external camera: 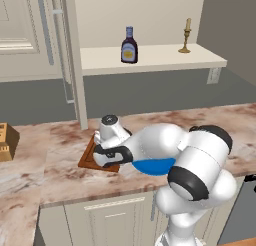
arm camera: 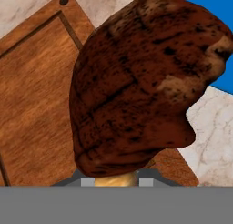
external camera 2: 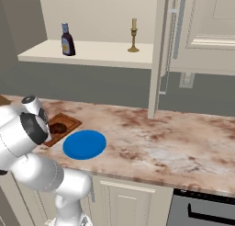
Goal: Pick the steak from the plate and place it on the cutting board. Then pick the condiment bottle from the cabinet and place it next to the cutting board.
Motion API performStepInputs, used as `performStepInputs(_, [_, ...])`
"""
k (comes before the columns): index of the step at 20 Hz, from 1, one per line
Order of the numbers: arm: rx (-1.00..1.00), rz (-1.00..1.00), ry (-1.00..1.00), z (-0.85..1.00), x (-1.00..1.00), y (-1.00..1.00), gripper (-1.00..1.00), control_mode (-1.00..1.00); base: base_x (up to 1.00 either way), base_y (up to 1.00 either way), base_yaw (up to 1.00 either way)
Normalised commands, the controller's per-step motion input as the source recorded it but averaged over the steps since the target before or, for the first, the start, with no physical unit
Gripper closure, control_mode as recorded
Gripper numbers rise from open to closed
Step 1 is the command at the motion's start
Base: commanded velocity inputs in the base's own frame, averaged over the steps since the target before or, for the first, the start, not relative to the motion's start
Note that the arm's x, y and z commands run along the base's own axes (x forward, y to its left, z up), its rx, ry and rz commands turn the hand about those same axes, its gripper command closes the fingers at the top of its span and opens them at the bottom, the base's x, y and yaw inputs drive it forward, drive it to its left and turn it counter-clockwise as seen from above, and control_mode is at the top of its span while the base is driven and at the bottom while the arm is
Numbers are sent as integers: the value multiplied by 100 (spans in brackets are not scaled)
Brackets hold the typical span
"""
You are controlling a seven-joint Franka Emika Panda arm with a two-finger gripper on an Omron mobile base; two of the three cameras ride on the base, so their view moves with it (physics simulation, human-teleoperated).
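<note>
Hand view: the steak (arm camera: 136, 82), dark brown with a pale tan bone end at its lower edge, sits in the narrow grip of the pincer (arm camera: 116, 178) and covers most of the frame. Behind it lies the reddish-brown cutting board (arm camera: 36, 104) with its raised rim, and a corner of the bright blue plate (arm camera: 218, 9) shows at the upper right, the marbled table (arm camera: 214, 141) between and around them.

Right base view: the steak (external camera 2: 58, 127) appears as a small dark lump over the cutting board (external camera 2: 69, 122), close beside the arm's dark joint; whether it touches the wood cannot be told. The plate (external camera 2: 84, 144) lies bare on the table (external camera 2: 174, 142), just beside the board's near corner.

Left base view: the pincer (external camera: 102, 157) is lowered over the cutting board (external camera: 89, 157), the arm hiding most of the plate (external camera: 152, 166).

The condiment bottle (external camera: 129, 46) stands upright on the shelf of the cabinet (external camera: 165, 57), well apart from a brass candlestick (external camera: 186, 37) at the shelf's other end. A tan wooden block (external camera: 6, 142) rests on the table at the far left.
</note>
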Motion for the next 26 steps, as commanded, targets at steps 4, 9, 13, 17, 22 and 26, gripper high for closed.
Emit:
performStepInputs(4, [0, 0, 0, -14, 5, 11, 100, -100, 0, 0, 0])
performStepInputs(9, [0, 0, 0, -19, 11, 12, 100, -100, 0, 0, 0])
performStepInputs(13, [0, 0, 0, -26, 11, 11, 100, -100, 0, 0, 0])
performStepInputs(17, [0, 0, -3, -28, 11, 19, -100, -100, 0, 0, 0])
performStepInputs(22, [0, 0, -4, -26, 13, 13, -100, -100, 0, 0, 0])
performStepInputs(26, [0, 0, -2, -7, 3, 18, -100, -100, 0, 0, 0])
